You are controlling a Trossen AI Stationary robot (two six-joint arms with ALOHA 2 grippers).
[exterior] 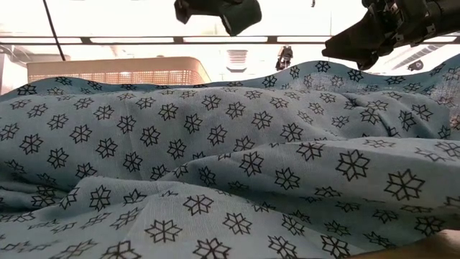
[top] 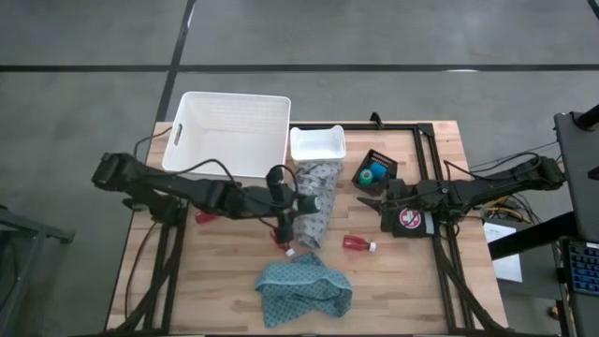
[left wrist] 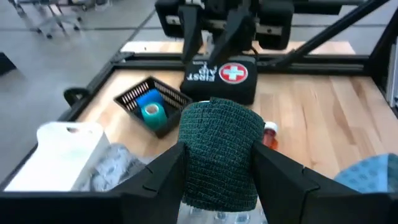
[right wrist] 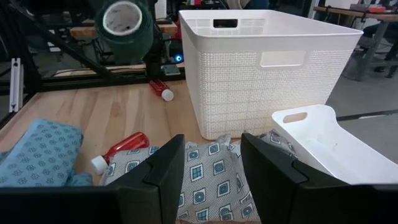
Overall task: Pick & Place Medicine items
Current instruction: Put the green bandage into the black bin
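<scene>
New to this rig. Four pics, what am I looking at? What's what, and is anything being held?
It is a two-armed robot at a wooden table. The high view looks straight down, the low view looks level across the table and is mostly filled by the teal cloth, and each wrist view looks past that arm's own fingers.

The left gripper is over the table's middle, shut on a dark green wrap roll. The right gripper hangs part open to the right of the grey cloth, holding nothing, with the first-aid pouch below that arm.

Also on the table are a big white basket, a small white tray, a black basket with blue and green rolls, and red bottles, one right of the grey cloth.
</scene>
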